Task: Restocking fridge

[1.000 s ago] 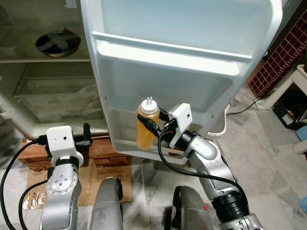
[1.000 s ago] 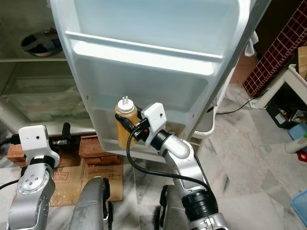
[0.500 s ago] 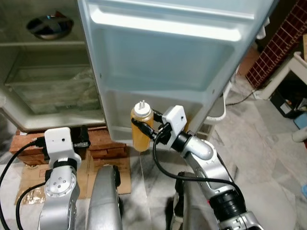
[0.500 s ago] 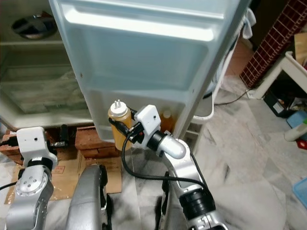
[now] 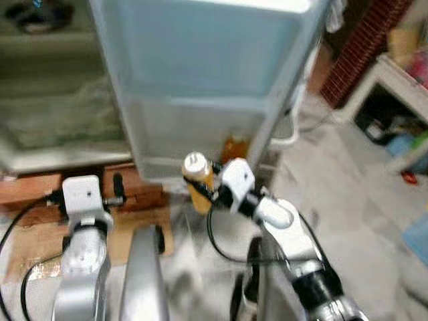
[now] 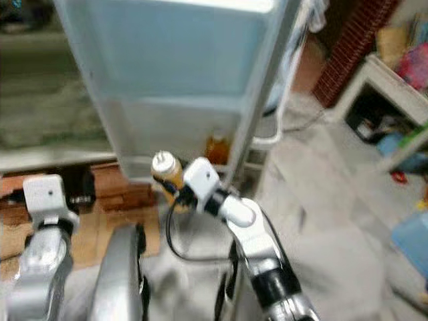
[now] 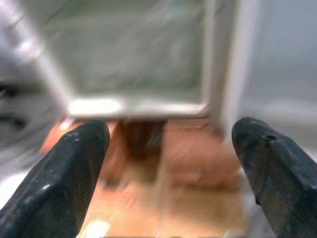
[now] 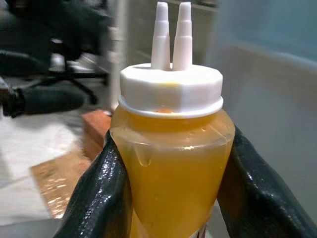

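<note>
Blur everywhere; right hand (image 8: 171, 198) pinching sauce bottle (image 8: 171, 163), left hand (image 7: 171, 168) spread.

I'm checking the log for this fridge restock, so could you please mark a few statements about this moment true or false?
1. The right gripper is shut on the squeeze bottle. True.
2. The bottle's cap is red. False: it is white, with two nozzles.
3. The left gripper holds a jar. False: its fingers are open and hold nothing.
4. The fridge door stands open. True.
</note>
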Robot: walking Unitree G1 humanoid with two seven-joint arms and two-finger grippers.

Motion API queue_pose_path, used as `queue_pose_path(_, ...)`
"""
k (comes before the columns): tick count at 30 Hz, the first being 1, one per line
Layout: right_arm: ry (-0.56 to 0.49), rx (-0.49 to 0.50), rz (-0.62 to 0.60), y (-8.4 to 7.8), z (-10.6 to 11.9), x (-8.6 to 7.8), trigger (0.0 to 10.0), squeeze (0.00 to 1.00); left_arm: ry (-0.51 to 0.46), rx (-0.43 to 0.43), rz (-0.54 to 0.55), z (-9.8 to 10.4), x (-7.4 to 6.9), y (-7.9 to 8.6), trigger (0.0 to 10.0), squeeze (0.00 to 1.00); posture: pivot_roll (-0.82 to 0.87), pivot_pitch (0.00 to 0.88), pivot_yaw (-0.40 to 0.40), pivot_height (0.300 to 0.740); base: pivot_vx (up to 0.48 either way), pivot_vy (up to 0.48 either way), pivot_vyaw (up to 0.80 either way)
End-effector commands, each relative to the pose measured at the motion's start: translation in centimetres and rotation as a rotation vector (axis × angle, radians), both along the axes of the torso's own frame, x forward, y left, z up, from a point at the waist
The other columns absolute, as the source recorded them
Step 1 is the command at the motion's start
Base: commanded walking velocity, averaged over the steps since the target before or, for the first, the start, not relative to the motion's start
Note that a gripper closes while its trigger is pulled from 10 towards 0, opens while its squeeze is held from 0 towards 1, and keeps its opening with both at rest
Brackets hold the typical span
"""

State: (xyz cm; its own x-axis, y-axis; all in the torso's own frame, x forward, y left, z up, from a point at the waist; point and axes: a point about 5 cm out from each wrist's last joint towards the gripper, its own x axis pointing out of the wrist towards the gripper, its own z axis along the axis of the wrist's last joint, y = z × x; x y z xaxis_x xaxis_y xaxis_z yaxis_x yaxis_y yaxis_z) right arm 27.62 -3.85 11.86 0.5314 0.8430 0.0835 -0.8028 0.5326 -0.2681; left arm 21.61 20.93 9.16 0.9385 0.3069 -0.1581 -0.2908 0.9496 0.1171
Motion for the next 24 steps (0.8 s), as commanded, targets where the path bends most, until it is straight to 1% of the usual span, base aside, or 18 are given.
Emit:
queue_pose_path(1, -0.058, -0.007, 0.020, 0.0, 0.4, -0.1, 10.0, 0.00, -0.025, 0.016, -0.014, 0.8, 0.2, -0.2, 10.0, 0.00, 0.13, 0.202, -0.053, 0.545, 0.000, 0.000, 0.00)
queue_pose_path(3, -0.097, -0.003, 0.053, 0.3, 0.6, -0.3, 10.0, 0.00, -0.032, 0.024, -0.017, 1.0, -0.1, -0.3, 10.0, 0.00, 0.13, 0.209, -0.053, 0.545, 0.000, 0.000, 0.00)
queue_pose_path(4, -0.153, 0.029, 0.078, 0.6, 1.1, -0.4, 10.0, 0.00, -0.032, 0.037, 0.000, 1.2, -0.2, -0.2, 10.0, 0.00, 0.14, 0.223, -0.054, 0.545, 0.000, 0.000, 0.00)
queue_pose_path(5, -0.173, 0.037, 0.090, 0.7, 1.3, -0.4, 10.0, 0.00, -0.030, 0.040, 0.008, 1.3, -0.4, -0.1, 10.0, 0.00, 0.14, 0.234, -0.055, 0.545, 0.000, 0.000, 0.00)
queue_pose_path(8, -0.179, 0.045, 0.097, 0.9, 1.4, -0.3, 10.0, 0.00, -0.029, 0.041, 0.012, 1.3, -0.5, -0.1, 10.0, 0.00, 0.14, 0.239, -0.055, 0.545, 0.000, 0.000, 0.00)
queue_pose_path(9, -0.184, 0.060, 0.102, 1.4, 1.6, 0.0, 10.0, 0.00, -0.018, 0.040, 0.009, 1.3, -1.3, 0.0, 10.0, 0.00, 0.16, 0.271, -0.058, 0.545, 0.000, 0.000, 0.00)
queue_pose_path(10, -0.217, 0.072, 0.099, 1.9, 2.0, 0.4, 10.0, 0.00, 0.009, 0.043, 0.008, 1.1, -2.6, 0.1, 10.0, 0.00, 0.17, 0.297, -0.060, 0.545, 0.000, 0.000, 0.00)
queue_pose_path(11, -0.217, 0.072, 0.099, 1.9, 2.0, 0.4, 10.0, 0.00, 0.009, 0.043, 0.008, 1.1, -2.6, 0.1, 10.0, 0.00, 0.17, 0.297, -0.060, 0.545, 0.000, 0.000, 0.00)
queue_pose_path(12, -0.231, 0.074, 0.089, 2.1, 2.3, 0.8, 10.0, 0.00, 0.032, 0.038, 0.012, 0.9, -3.4, 0.3, 10.0, 0.00, 0.18, 0.318, -0.062, 0.545, 0.000, 0.000, 0.00)
queue_pose_path(14, -0.241, 0.070, 0.068, 2.3, 2.4, 1.4, 10.0, 0.00, 0.056, 0.027, 0.015, 0.6, -4.0, 0.4, 10.0, 0.00, 0.18, 0.318, -0.062, 0.545, 0.000, 0.000, 0.00)
queue_pose_path(15, -0.263, 0.068, 0.025, 2.3, 2.6, 2.0, 10.0, 0.00, 0.094, 0.021, 0.013, 0.4, -5.2, 0.5, 10.0, 0.00, 0.19, 0.357, -0.065, 0.545, 0.000, 0.000, 0.00)
queue_pose_path(17, -0.287, 0.062, -0.028, 2.3, 3.0, 2.7, 10.0, 0.00, 0.118, 0.008, 0.015, 0.3, -6.3, 0.5, 10.0, 0.00, 0.20, 0.369, -0.065, 0.545, 0.000, 0.000, 0.00)
queue_pose_path(18, -0.285, 0.069, -0.075, 2.2, 3.2, 3.7, 10.0, 0.00, 0.125, -0.001, 0.004, 0.4, -6.7, 0.4, 10.0, 0.00, 0.21, 0.386, -0.066, 0.545, 0.000, 0.000, 0.00)
queue_pose_path(19, -0.283, 0.071, -0.128, 2.1, 3.6, 4.6, 10.0, 0.00, 0.128, 0.006, -0.010, 0.7, -6.9, 0.2, 10.0, 0.00, 0.22, 0.395, -0.066, 0.545, 0.000, 0.000, 0.00)
queue_pose_path(20, -0.283, 0.071, -0.128, 2.1, 3.6, 4.6, 10.0, 0.00, 0.128, 0.006, -0.010, 0.7, -6.9, 0.2, 10.0, 0.00, 0.22, 0.395, -0.066, 0.545, 0.000, 0.000, 0.00)
queue_pose_path(22, -0.305, 0.076, -0.162, 2.1, 4.3, 5.2, 10.0, 0.00, 0.132, 0.018, -0.037, 1.3, -7.8, -0.4, 10.0, 0.00, 0.25, 0.431, -0.061, 0.545, 0.000, 0.000, 0.00)
queue_pose_path(23, -0.305, 0.076, -0.162, 2.1, 4.3, 5.2, 10.0, 0.00, 0.132, 0.018, -0.037, 1.3, -7.8, -0.4, 10.0, 0.00, 0.25, 0.431, -0.061, 0.545, 0.000, 0.000, 0.00)
queue_pose_path(24, -0.326, 0.067, -0.187, 2.2, 4.6, 5.5, 10.0, 0.00, 0.131, 0.008, -0.053, 1.5, -8.0, -0.7, 10.0, 0.00, 0.26, 0.446, -0.059, 0.545, 0.000, 0.000, 0.00)
